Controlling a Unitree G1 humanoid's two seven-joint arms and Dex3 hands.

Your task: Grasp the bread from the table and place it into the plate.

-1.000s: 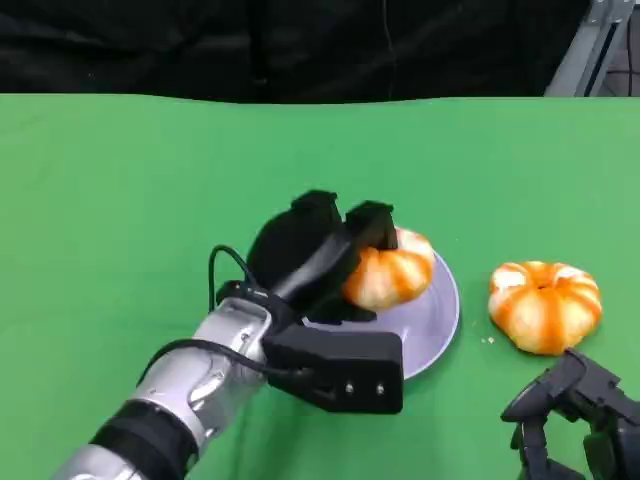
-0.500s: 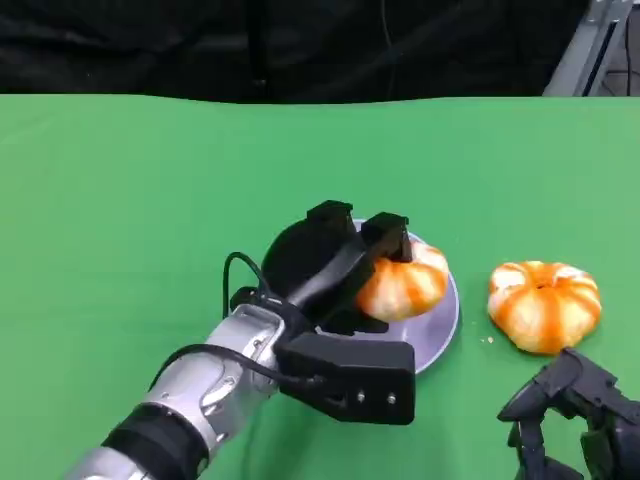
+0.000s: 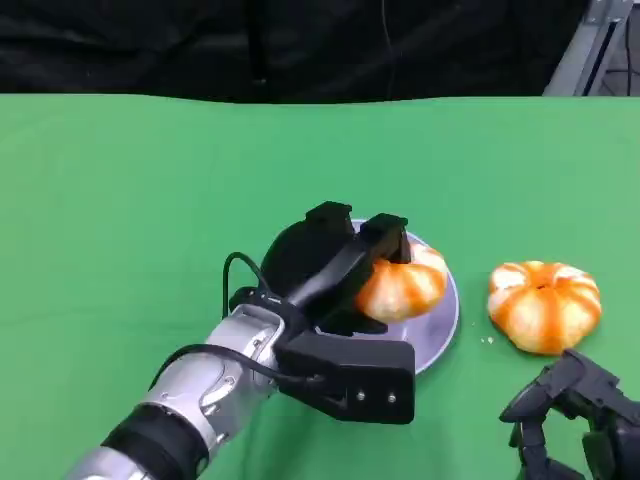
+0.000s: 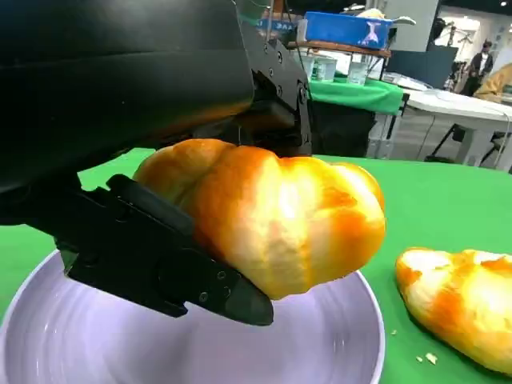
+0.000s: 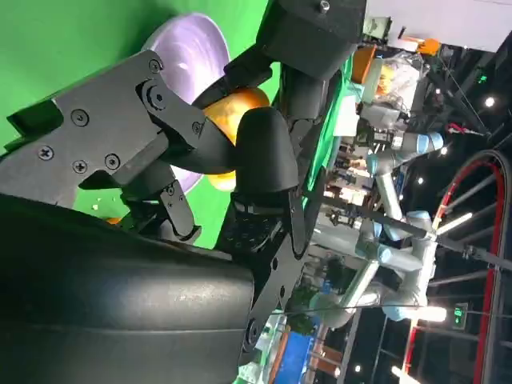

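My left hand (image 3: 330,262) grips a glazed orange-and-white bread roll (image 3: 402,282) and holds it just over the lilac plate (image 3: 443,318). In the left wrist view the roll (image 4: 280,216) hangs above the plate's bowl (image 4: 192,344), pinched between black fingers (image 4: 160,256). A second roll (image 3: 544,304) lies on the green table to the right of the plate, seen also in the left wrist view (image 4: 460,304). My right hand (image 3: 575,415) sits low at the front right, fingers curled with nothing in them. The right wrist view shows my left hand (image 5: 232,152) with the roll (image 5: 232,108) at the plate (image 5: 184,48).
The green table (image 3: 130,200) stretches wide to the left and behind the plate, ending at a dark backdrop. A few crumbs (image 3: 488,340) lie between the plate and the second roll. A metal frame (image 3: 590,45) stands at the back right corner.
My left hand shifted the roll only slightly, keeping it over the plate. In the last half second it barely moved. The right hand stayed put.
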